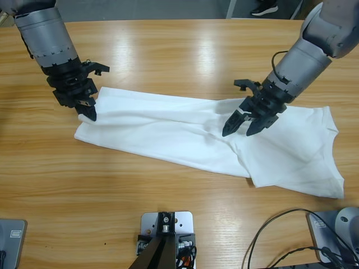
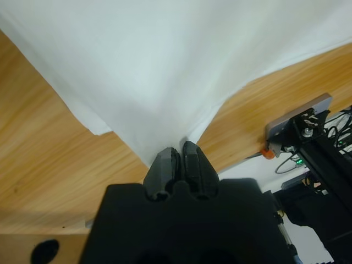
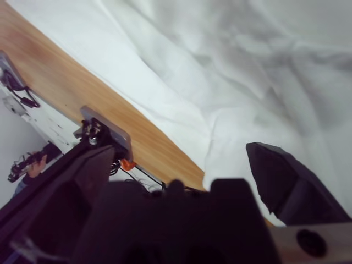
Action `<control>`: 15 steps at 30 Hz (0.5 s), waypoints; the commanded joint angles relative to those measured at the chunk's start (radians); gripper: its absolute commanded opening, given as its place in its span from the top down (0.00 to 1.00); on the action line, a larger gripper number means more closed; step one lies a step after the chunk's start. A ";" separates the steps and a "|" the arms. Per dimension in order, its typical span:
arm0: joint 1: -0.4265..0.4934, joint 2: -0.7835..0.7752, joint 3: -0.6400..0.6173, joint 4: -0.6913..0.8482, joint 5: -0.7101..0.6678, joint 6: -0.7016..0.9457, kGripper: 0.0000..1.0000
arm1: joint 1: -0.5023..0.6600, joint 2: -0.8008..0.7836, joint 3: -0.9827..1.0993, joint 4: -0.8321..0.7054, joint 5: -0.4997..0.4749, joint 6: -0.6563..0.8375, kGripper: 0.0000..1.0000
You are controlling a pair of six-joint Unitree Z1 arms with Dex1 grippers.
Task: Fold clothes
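On the desk, the left claw pinched the T-shirt's corner; the right claw hovered wide, needing a grip next.

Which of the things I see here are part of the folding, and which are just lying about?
Part of the job:
- white T-shirt, spread across the wooden table
- left gripper, shut on the shirt's edge
- right gripper, open over the shirt's middle

Just lying about:
- black cables at the table's near edge
- a shoe on the floor beyond the table
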 commanded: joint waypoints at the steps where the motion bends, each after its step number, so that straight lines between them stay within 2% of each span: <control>1: -0.011 -0.045 0.100 0.041 0.016 0.007 1.00 | 0.018 0.015 -0.095 0.014 0.000 0.025 0.01; 5: -0.011 -0.053 0.137 0.019 0.018 0.007 1.00 | 0.033 0.050 -0.124 0.014 0.002 0.025 0.01; 15: -0.011 -0.051 0.140 0.010 0.018 0.009 1.00 | 0.066 0.133 -0.147 -0.004 0.005 0.025 0.01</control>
